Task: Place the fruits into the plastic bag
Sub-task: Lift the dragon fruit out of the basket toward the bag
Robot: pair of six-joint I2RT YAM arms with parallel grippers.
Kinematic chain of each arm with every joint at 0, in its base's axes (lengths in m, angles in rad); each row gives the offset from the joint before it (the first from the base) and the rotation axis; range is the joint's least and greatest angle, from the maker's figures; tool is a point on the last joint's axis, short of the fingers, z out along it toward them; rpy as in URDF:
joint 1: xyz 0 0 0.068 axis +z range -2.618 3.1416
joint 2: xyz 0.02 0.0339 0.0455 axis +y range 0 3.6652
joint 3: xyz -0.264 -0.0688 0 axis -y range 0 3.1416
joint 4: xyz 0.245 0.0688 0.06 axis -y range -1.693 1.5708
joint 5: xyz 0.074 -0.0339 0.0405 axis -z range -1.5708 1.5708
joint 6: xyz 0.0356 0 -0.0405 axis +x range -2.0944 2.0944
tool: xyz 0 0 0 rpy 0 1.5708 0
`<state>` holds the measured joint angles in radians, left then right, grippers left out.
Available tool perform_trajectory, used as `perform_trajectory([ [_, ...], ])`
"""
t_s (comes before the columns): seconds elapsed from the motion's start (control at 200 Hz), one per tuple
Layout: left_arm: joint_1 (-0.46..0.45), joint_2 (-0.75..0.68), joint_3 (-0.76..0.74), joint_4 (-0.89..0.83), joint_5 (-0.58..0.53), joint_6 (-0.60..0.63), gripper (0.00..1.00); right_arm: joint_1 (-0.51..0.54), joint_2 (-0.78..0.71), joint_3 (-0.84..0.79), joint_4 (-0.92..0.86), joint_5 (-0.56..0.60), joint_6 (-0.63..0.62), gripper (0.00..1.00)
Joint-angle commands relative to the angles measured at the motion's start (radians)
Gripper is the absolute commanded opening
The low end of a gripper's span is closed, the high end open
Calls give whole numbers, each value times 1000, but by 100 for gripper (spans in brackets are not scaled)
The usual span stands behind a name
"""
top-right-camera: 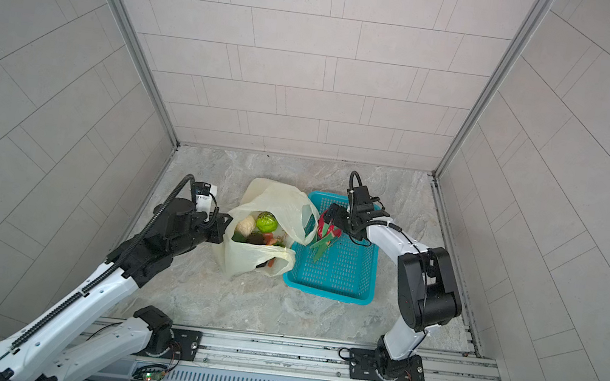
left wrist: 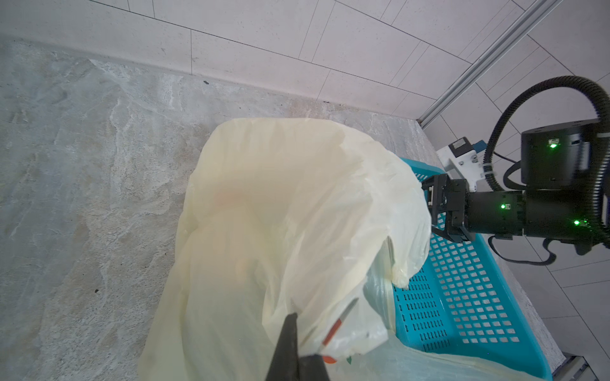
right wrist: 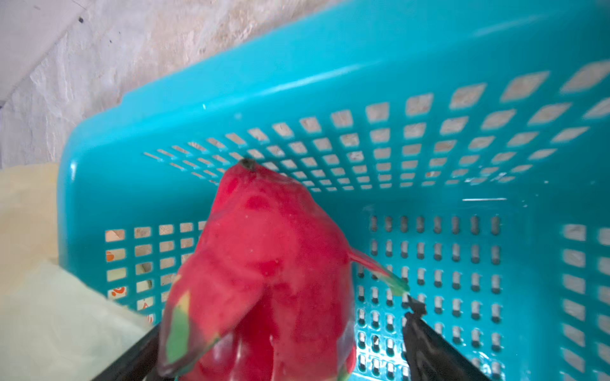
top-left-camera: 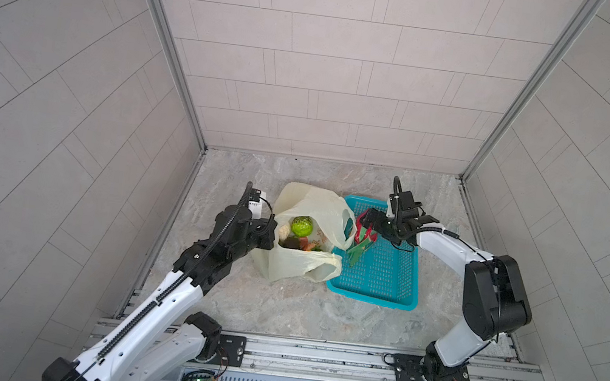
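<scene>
Since the right hand (right wrist: 280,356) straddles the dragon fruit (right wrist: 264,264) with jaws wide, it could slip back into the teal basket (top-left-camera: 383,284). At its 9 o'clock, the left hand (left wrist: 297,356) pinches the plastic bag (top-left-camera: 309,208) rim.

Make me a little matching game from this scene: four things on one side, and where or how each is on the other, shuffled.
Things:
1. bright green ball
2. dragon fruit
3. left gripper
4. basket

Place or state:
A. between the open jaws of the right gripper
B. inside the plastic bag
C. shut on the plastic bag's rim
D. teal, standing right beside the plastic bag

Pairs: 1-B, 2-A, 3-C, 4-D
</scene>
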<state>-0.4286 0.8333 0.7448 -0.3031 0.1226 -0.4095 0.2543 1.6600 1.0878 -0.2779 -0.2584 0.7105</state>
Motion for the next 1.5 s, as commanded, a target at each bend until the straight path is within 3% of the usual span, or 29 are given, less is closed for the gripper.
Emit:
perform_trajectory([
  [0.0, -3, -17, -4, 2, -5, 11, 0, -15, -20, -1, -17, -8, -9, 100],
  [0.465, -3, -11, -3, 1, -3, 14, 0, -10, 87, 44, 11, -85, 41, 100],
  [0.841, -3, -5, -7, 7, 0, 14, 0, 31, 195, 137, -163, 122, 66, 100],
  [0.986, -3, -5, -4, 7, 1, 15, 0, 33, 221, 125, -171, 140, 89, 97],
  [1.041, -3, -5, -4, 6, 2, 17, 0, 33, 223, 113, -152, 124, 91, 90],
  [1.256, -4, 1, 3, 4, 0, 19, 0, 30, 186, 60, -65, 74, 100, 46],
  [1.491, -2, 4, 7, 4, 1, 21, 0, 12, 80, 47, -62, 25, 60, 22],
])
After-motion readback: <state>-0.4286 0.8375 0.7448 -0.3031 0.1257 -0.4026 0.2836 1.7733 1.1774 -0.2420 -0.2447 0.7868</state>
